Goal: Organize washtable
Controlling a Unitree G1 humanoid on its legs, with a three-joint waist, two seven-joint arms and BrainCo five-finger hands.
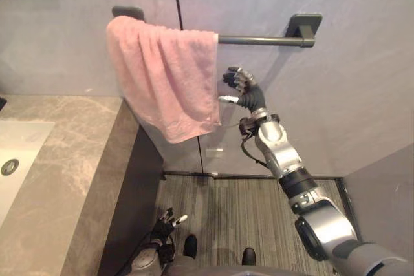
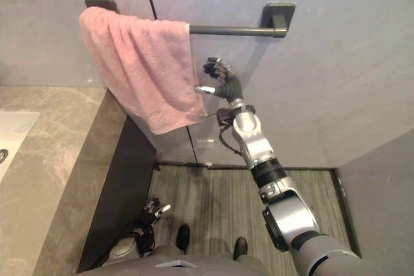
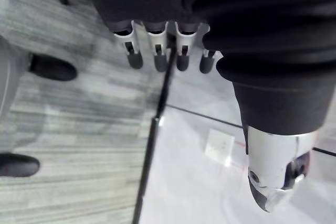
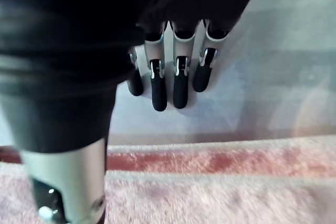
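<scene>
Your towel (image 1: pixel 165 75) hangs bunched at the left end of the bar (image 1: pixel 259 40); expect it soft, light and limp. Your right hand (image 1: pixel 243 90) is just beside its right edge, fingers (image 4: pixel 181 85) released, holding nothing. Pinch that edge up near the bar. Your left hand (image 1: pixel 165 225) hangs low, relaxed.

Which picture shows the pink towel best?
The left eye view: the whole pink towel hangs over the rail. The right eye view shows much the same; the right wrist view catches a close-up strip.
</scene>
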